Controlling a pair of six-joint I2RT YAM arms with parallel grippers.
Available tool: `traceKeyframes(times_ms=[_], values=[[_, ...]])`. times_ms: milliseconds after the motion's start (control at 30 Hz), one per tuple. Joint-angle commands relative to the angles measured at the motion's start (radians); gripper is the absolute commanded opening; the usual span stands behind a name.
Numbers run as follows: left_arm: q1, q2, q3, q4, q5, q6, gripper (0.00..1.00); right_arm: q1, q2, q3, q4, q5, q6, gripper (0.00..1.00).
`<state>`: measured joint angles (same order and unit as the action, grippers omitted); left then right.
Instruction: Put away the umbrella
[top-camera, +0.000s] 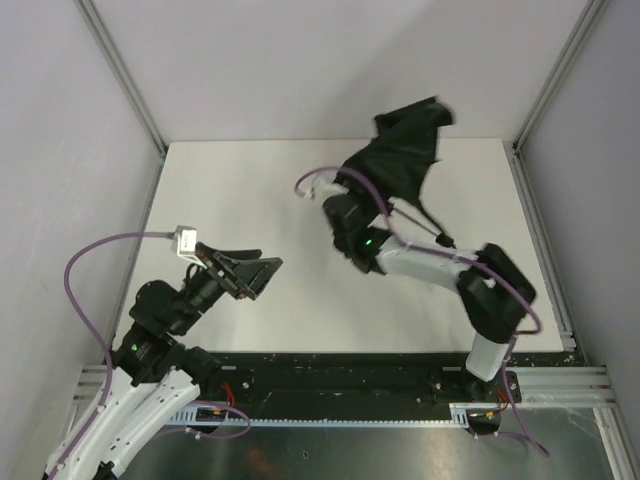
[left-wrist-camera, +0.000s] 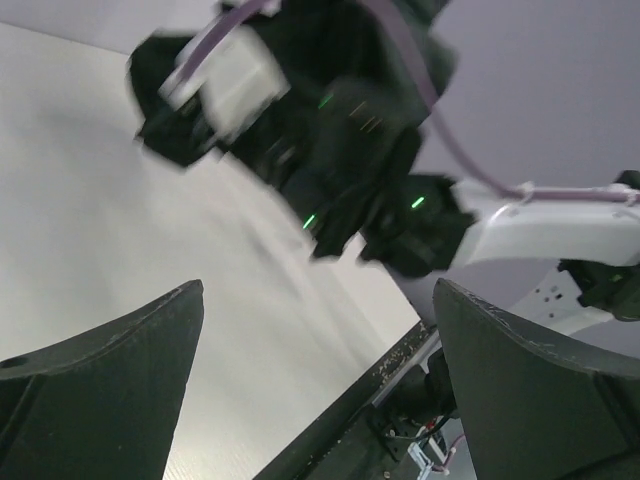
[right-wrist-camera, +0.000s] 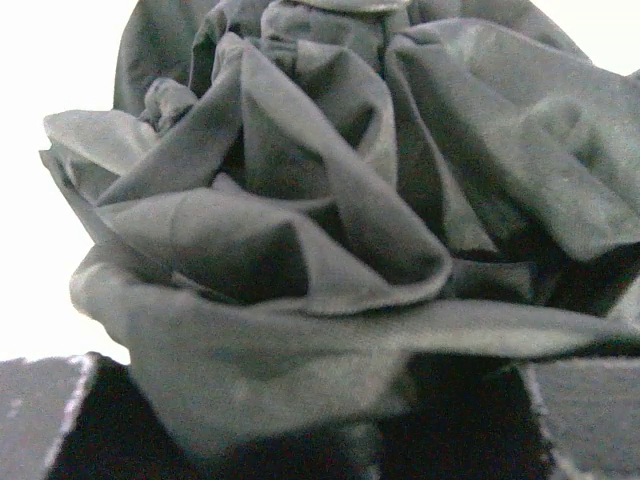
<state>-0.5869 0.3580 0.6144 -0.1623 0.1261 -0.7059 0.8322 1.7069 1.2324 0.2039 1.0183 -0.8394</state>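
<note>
The umbrella (top-camera: 400, 150) is a bunched black canopy held up over the back right of the table, with thin ribs (top-camera: 425, 222) hanging from it. My right gripper (top-camera: 345, 212) is shut on its lower end. In the right wrist view the crumpled fabric (right-wrist-camera: 330, 230) fills most of the frame between the fingertips; the handle is hidden. My left gripper (top-camera: 262, 264) is open and empty above the table's left front, well apart from the umbrella. Its two fingers (left-wrist-camera: 120, 380) stand wide apart in the left wrist view.
The white table (top-camera: 250, 200) is walled by grey panels at the back and sides, with metal posts at the corners. A black rail (top-camera: 340, 372) runs along the near edge. The right arm's wrist (left-wrist-camera: 330, 130) and white link (left-wrist-camera: 540, 225) show in the left wrist view.
</note>
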Motion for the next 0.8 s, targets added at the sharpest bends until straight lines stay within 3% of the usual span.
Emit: traceKeyframes(times_ms=[0, 133, 233, 333, 533, 767], values=[[0.004, -0.079, -0.028, -0.018, -0.038, -0.042, 0.99, 0.130, 0.129, -0.049, 0.122, 0.104, -0.109, 0.00], [0.004, -0.134, -0.030, -0.086, -0.047, -0.056, 0.99, 0.223, 0.182, -0.051, -0.254, -0.053, 0.153, 0.00], [0.004, -0.178, -0.034, -0.148, -0.066, -0.083, 0.99, 0.269, 0.212, -0.047, -0.520, -0.302, 0.299, 0.00], [0.004, -0.224, -0.047, -0.184, -0.066, -0.132, 0.99, 0.305, 0.269, -0.046, -0.680, -0.503, 0.389, 0.00], [0.004, -0.247, -0.067, -0.246, -0.056, -0.258, 0.99, 0.287, 0.338, -0.030, -0.834, -0.915, 0.442, 0.00], [0.005, -0.076, -0.080, -0.436, -0.078, -0.443, 0.99, 0.184, 0.417, 0.036, -0.929, -1.247, 0.452, 0.00]])
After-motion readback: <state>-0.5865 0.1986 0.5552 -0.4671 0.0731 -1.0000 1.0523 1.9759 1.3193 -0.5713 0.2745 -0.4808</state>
